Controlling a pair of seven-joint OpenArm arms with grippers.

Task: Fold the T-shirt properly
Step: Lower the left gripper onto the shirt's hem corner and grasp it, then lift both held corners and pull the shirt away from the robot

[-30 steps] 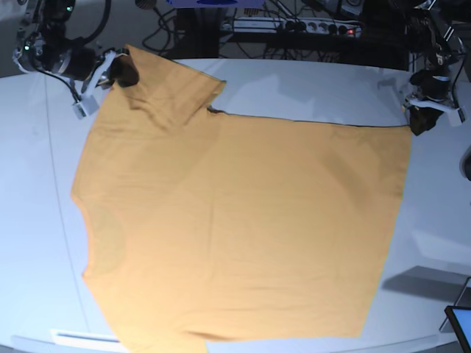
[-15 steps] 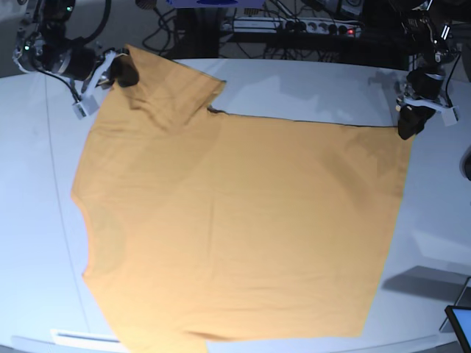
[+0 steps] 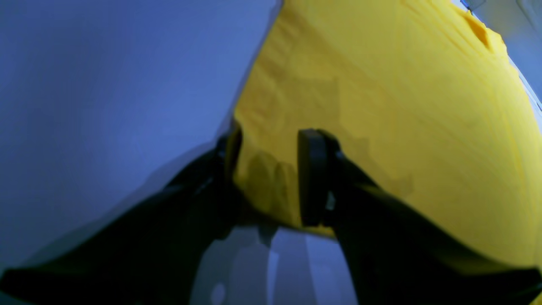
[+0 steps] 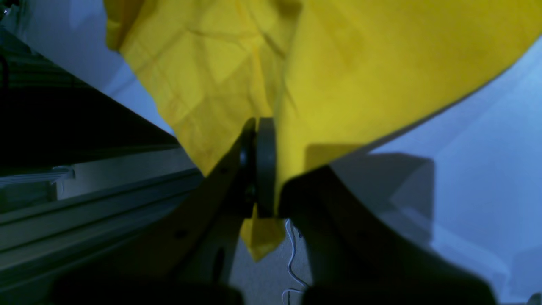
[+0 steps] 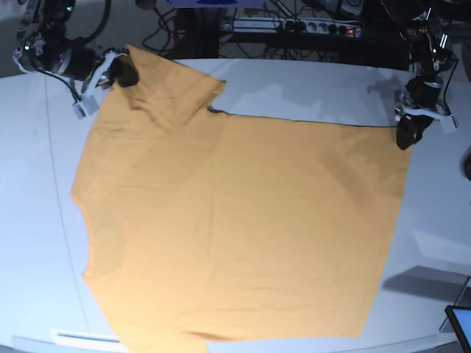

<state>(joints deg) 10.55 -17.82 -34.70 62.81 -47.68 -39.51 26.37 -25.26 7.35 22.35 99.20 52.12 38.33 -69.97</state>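
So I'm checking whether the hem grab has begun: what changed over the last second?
The left gripper moved in from just off the T-shirt's far hem corner and now straddles it, fingers apart, not yet closed. The right gripper stayed shut on the sleeve, and the shirt lies flat on the table as before.

The pale worktop (image 5: 294, 88) in front of me is carrying the T-shirt (image 5: 235, 228), which is lying spread flat across most of it.
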